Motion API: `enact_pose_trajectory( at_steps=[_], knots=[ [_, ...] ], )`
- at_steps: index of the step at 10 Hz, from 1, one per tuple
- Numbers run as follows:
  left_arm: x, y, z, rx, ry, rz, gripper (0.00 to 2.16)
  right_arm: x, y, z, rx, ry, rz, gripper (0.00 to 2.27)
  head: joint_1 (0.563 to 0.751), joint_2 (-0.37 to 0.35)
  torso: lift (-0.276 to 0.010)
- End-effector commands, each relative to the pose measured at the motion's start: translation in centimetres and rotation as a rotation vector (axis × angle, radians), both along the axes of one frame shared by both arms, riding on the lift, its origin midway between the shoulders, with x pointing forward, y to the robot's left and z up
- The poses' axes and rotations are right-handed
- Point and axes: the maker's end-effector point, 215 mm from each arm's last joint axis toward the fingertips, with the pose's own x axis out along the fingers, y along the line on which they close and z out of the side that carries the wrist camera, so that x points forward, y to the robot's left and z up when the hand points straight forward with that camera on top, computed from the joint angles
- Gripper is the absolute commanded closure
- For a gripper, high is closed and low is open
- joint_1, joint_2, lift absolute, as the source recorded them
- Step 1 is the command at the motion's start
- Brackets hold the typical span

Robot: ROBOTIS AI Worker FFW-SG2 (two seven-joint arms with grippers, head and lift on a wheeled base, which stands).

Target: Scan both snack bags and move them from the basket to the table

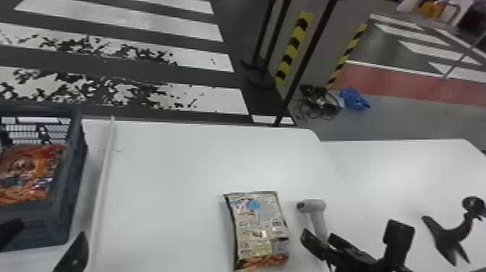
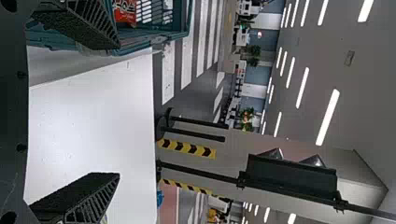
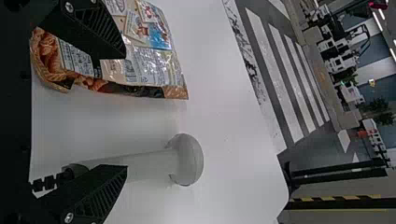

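Orange and glossy, one snack bag (image 1: 30, 173) lies in the dark slatted basket (image 1: 68, 202), its pictured face up. The other snack bag (image 1: 258, 224) is on the white tabletop (image 1: 170, 173), pale printed back upward, probably laid that way so its code can be read. The grey scanner (image 1: 318, 217) lies just beside that bag, apart from it, its handle toward the robot, which would suit a grasp from this side; the dark stand (image 1: 448, 235) is well to its right.

The left end effector (image 2: 119, 109) is open and empty near the basket, perhaps placed there for the bag inside. The right end effector (image 3: 124, 109) is open too, one finger over the tabletop bag's side and the other over the scanner's handle, gripping neither.

The tabletop bag looks plump and slightly creased, with blue and cream panels and an orange band at its near end.
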Motion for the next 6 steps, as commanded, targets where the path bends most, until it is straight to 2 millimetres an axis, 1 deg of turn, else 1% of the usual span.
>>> enact_pose_trajectory(
  at_steps=[1, 2, 3, 4, 6],
  knots=[
    [-0.1, 0.0, -0.3, 0.001, 0.005, 0.001, 0.01, 0.3, 0.9, -0.6, 0.000, 0.014, 0.029, 0.15, 0.695, -0.350, -0.098],
    [-0.2, -0.2, -0.6, -0.002, 0.012, -0.004, 0.01, 0.4, 1.3, -1.4, 0.012, 0.035, 0.035, 0.16, 0.695, -0.350, -0.098],
    [-0.3, -0.3, -0.5, 0.001, 0.011, -0.007, 0.01, 0.2, 1.9, -2.2, 0.037, 0.062, 0.045, 0.17, 0.695, -0.349, -0.098],
    [-0.4, -0.4, -0.4, 0.002, 0.009, -0.009, 0.01, 0.5, 2.3, -2.5, 0.056, 0.073, 0.054, 0.17, 0.695, -0.344, -0.098],
    [-0.4, -0.4, -0.3, 0.008, 0.010, -0.012, 0.01, 1.6, 3.4, -4.0, 0.084, 0.109, 0.087, 0.17, 0.695, -0.334, -0.098]
  ],
)
